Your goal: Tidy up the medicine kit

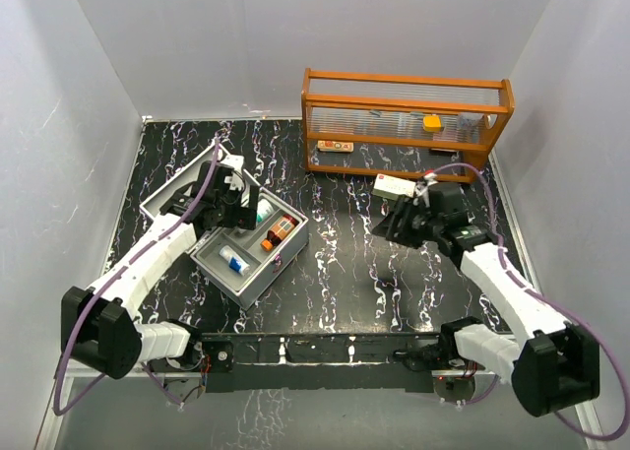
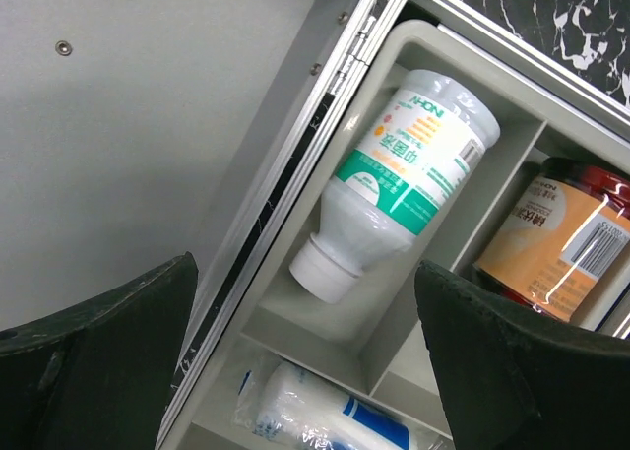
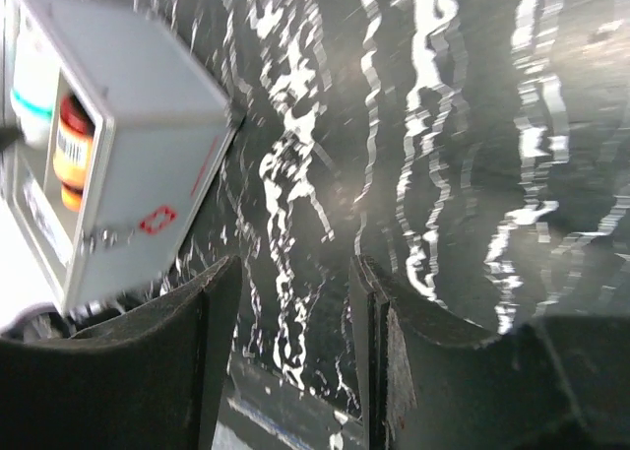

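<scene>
- medicine kit (image 1: 268, 271) is sitting open in front of the left arm, with an orange-labelled bottle (image 2: 561, 243) lying in its tray.
- left gripper (image 2: 305, 322) is hovering over the kit's hinge-side compartment, jaws wide and empty. A white bottle (image 2: 399, 174) is lying loose below it, so I read this as the drop-off step.
- right gripper (image 3: 295, 292) is hanging well right of the kit, jaws partly apart, holding nothing.
- white box (image 1: 399, 186) is lying right of the kit, beside that gripper. Likely next: leave it there and move the right gripper toward the kit, left arm staying over the kit.
- wooden shelf (image 1: 409, 110) is standing beyond the kit.
</scene>
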